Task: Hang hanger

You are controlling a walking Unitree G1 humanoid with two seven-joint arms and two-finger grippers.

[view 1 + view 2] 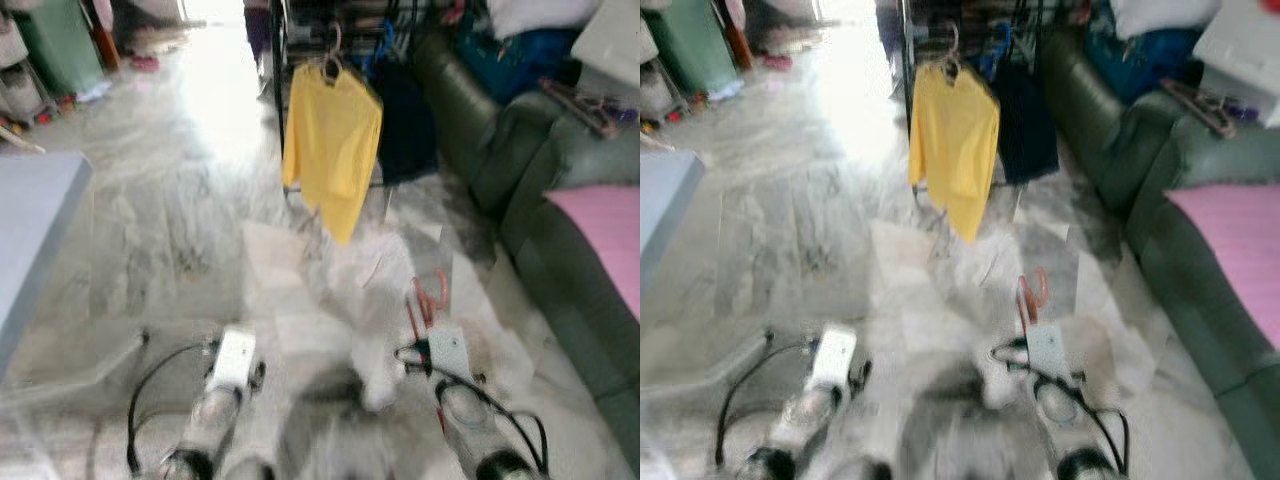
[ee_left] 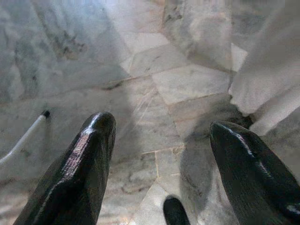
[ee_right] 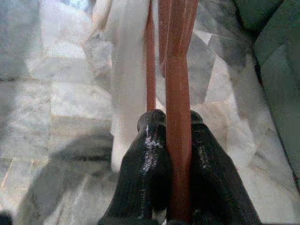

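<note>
Hanger: smooth orange-red plastic hanger (image 3: pixel 179 98), pinched in the right gripper (image 3: pixel 171 123)
Fingers: glossy black (image 2: pixel 89 154)
Floor: polished grey marble floor (image 2: pixel 187 79)

Two silver arms reach forward, both blurred; the left arm (image 1: pixel 222 385) carries a white rectangular block near the wrist, with a black cable looping out from its side and back down; the right arm (image 1: pixel 455 385) bears a pale grey box, black cables curling around it; the left hand (image 2: pixel 159 140) has two long, glossy black fingers (image 2: pixel 82 164), tapering to rounded tips; the right hand (image 3: pixel 171 124) likewise (same shiny black moulding)
</note>
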